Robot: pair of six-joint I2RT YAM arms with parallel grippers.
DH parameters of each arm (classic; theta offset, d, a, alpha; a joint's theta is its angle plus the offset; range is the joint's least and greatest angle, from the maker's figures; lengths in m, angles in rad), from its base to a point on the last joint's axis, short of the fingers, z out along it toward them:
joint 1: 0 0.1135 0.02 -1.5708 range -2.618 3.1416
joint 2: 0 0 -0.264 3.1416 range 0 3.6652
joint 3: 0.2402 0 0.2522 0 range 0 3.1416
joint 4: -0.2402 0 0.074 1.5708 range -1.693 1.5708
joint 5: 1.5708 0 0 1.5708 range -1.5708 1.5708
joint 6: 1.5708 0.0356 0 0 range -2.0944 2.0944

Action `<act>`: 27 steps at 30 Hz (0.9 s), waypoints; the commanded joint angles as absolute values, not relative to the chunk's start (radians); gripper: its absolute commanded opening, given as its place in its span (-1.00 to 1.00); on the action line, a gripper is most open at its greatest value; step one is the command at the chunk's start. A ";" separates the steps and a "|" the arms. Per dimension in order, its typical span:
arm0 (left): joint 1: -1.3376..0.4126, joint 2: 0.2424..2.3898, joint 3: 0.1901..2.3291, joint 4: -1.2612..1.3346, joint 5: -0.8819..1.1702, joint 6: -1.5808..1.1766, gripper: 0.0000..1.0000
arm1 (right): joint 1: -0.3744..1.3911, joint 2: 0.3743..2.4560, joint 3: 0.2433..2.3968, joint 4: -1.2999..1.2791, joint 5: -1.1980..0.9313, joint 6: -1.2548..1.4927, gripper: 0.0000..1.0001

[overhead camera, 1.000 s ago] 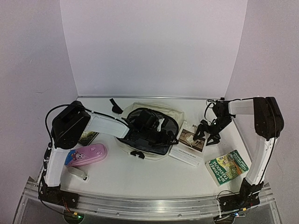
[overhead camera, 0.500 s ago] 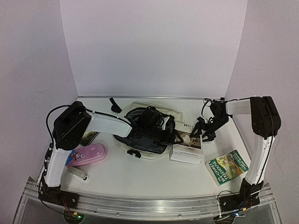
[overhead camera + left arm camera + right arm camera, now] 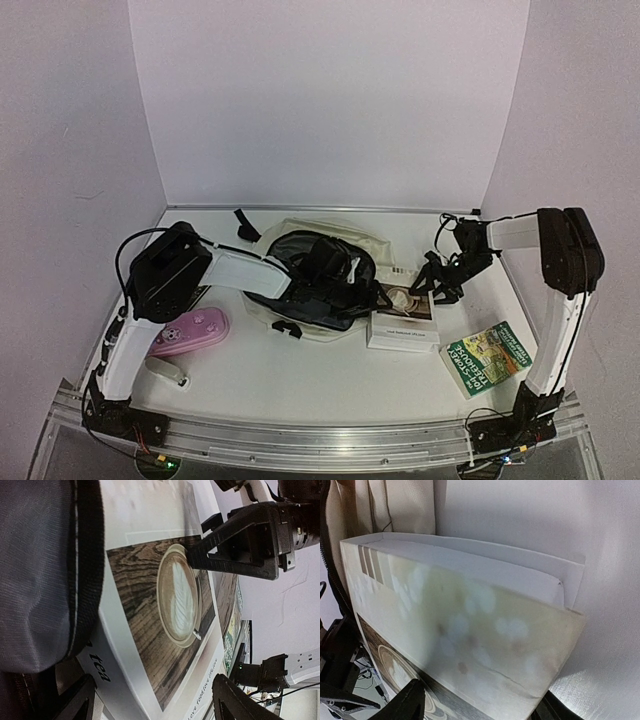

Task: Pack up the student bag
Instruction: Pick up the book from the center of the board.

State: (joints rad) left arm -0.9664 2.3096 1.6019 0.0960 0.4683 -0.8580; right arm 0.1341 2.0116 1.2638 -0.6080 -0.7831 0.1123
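Observation:
The cream student bag lies open at the table's middle, its grey lining and black rim in the left wrist view. My left gripper sits at the bag's mouth, open, its fingers spread either side of the book's spine. A white book with a coffee-cup cover lies against the bag's right side, one end raised. My right gripper is shut on the book's right end, one finger flat on the cover, the other under it.
A green book lies at front right. A pink pencil case lies at front left with a small white item before it. A dark flat item shows under the left arm.
My right gripper has moved left with the coffee book, bringing it up against the bag's mouth. The left arm has shifted slightly right at the bag.

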 commanded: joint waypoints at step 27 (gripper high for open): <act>-0.976 2.251 1.623 0.406 0.474 -0.937 -0.63 | 0.153 1.896 1.416 -0.729 -0.700 0.073 0.60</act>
State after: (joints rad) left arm -0.9495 2.3930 1.6378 0.2592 0.4658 -1.0193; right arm 0.1378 1.9769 1.2592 -0.6428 -0.7924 0.1161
